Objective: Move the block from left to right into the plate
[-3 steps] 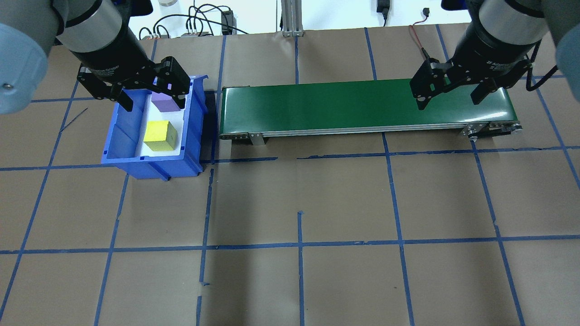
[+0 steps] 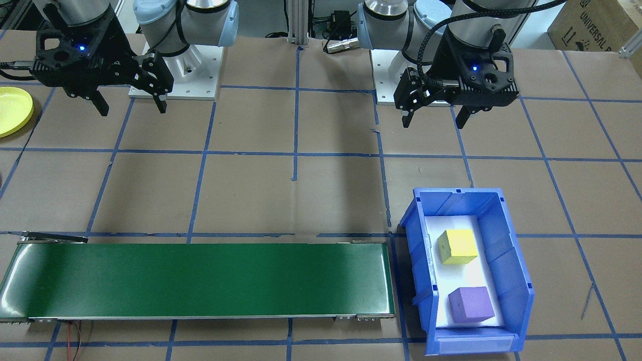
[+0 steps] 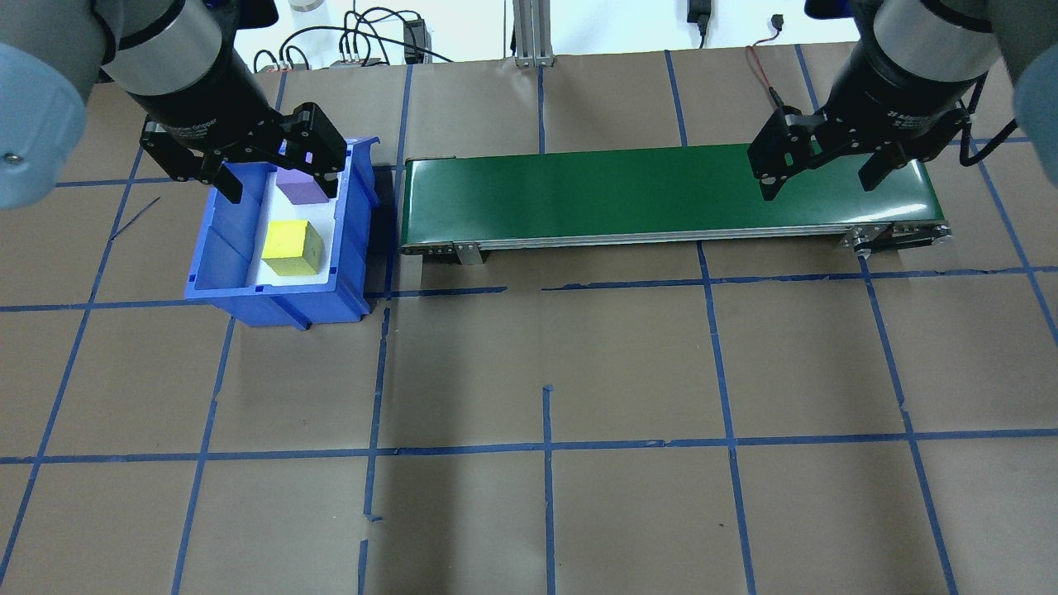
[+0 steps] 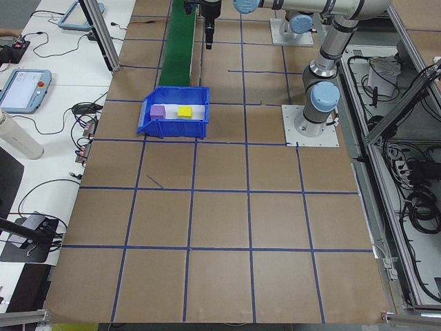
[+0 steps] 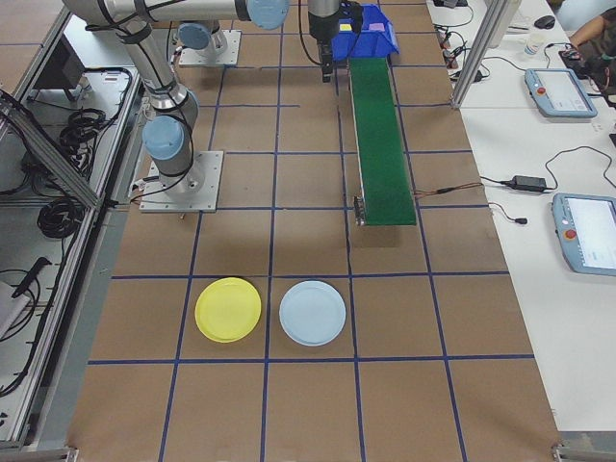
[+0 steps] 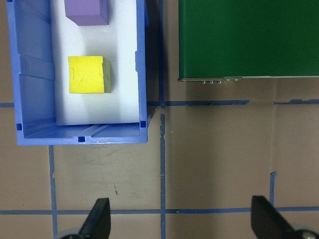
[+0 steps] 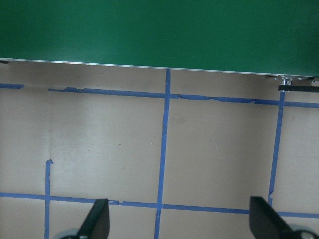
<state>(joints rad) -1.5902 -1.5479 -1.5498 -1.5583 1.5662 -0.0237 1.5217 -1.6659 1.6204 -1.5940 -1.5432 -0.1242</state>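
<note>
Two blocks lie in the blue bin (image 2: pixel 516 271): a yellow block (image 2: pixel 457 246) and a purple block (image 2: pixel 470 304), one behind the other on the bin's white floor and a little apart, neither held. The yellow block is at the bin's end nearer the robot, the purple at the far end. There is one bin, at the left end of the single green belt (image 2: pixel 200 281), just beside it.

The yellow plate (image 5: pixel 228 309) sits on the table well past the belt's right end, with a pale blue plate (image 5: pixel 312 313) just beside it: two plates in all, both bare.

Two grippers are up in the air. The left gripper (image 2: pixel 435 118) hangs with its fingers spread wide and nothing between them, on the robot's side of the bin. The right gripper (image 2: pixel 129 106) likewise stands wide apart and holds nothing, near the belt's right end.

The right side view alone shows both plates whole; the front view catches only an edge of the yellow one at its left border, and the overhead view shows neither. The left wrist view looks straight down on the bin, both blocks and the belt's end, with its two fingertips (image 6: pixel 97 221) at the bottom. The right wrist view shows only belt and taped table (image 7: pixel 99 139).
</note>
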